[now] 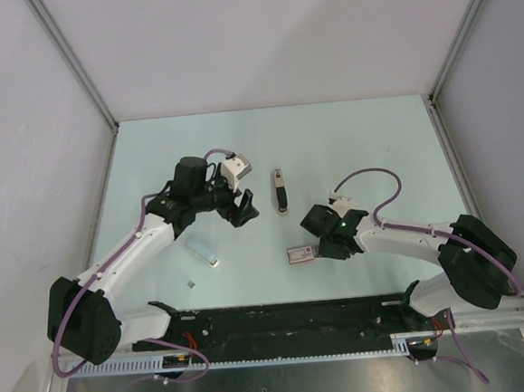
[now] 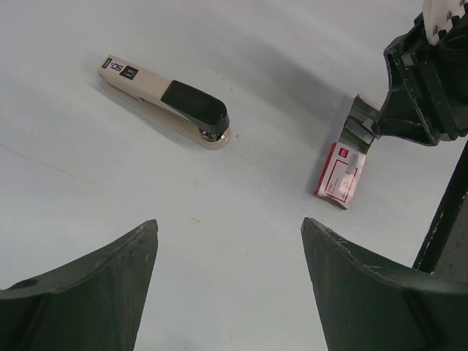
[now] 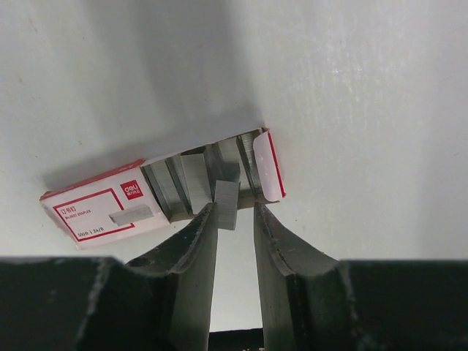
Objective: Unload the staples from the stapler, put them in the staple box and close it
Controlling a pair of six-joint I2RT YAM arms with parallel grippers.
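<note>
Apparently, the unloading itself is done; a short pale silvery-blue stapler with a whitish end is seen lying on the pale table (image 1: 349,144), beside the left forearm (image 1: 130,252) and well apart from the slim black-and-beige stapler (image 1: 282,192), which is shown shut. A tiny silvery bit (image 1: 190,282) lies nearer the bases.

The left gripper (image 2: 228,223) is held wide open and empty. The right gripper (image 3: 234,208) is narrowed about a grey strip of staples (image 3: 227,203) at the mouth of a red-bordered white cardboard box (image 3: 95,212). Whether that strip is clamped cannot be told. Only tidying of loose staples is judged to be left.

Movement is bounded by white walls (image 1: 21,133) on three sides and a black rail (image 1: 290,319) at the near edge. Open room is offered mid-table.
</note>
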